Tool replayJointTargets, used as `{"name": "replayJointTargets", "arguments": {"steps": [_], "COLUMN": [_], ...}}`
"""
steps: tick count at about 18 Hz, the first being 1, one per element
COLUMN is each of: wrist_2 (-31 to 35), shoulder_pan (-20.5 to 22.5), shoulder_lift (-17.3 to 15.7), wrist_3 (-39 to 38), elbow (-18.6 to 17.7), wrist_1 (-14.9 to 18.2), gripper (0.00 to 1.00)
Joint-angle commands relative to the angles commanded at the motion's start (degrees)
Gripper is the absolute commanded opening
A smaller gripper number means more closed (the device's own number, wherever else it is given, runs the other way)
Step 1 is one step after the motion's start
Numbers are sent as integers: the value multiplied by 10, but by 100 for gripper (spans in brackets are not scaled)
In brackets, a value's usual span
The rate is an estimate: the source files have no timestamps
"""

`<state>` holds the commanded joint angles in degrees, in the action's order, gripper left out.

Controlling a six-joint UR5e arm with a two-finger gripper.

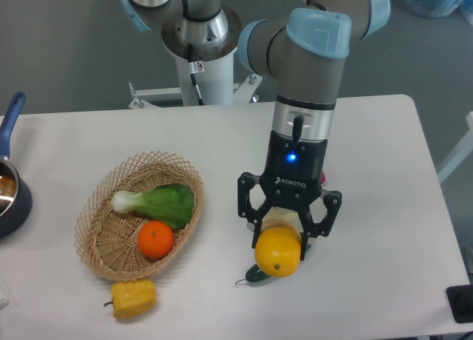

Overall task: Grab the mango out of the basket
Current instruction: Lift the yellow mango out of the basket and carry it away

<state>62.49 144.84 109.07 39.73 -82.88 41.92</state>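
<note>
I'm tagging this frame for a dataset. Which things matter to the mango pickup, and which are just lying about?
Part of the job:
- mango, held in the gripper, jaws shut on it, away from the basket
- basket

Just lying about:
- orange and leafy green in the basket
- yellow bell pepper
- cucumber, mostly hidden
- pot

The mango has a smooth, glossy yellow-orange skin that catches a highlight. The basket is light tan open-weave wicker, rough and matt. The gripper looks like matt black plastic or metal, below a brushed grey metal arm segment with pale blue plastic caps. The table is a smooth, matt white surface. The bell pepper looks smooth and yellow.
</note>
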Motion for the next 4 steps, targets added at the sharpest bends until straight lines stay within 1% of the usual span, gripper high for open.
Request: {"name": "replayJointTargets", "arguments": {"steps": [4], "wrist_2": [0], "shoulder_pan": [1], "shoulder_lift": [-2], "wrist_3": [-4], "elbow": [1], "wrist_1": [0], "gripper": [26]}}
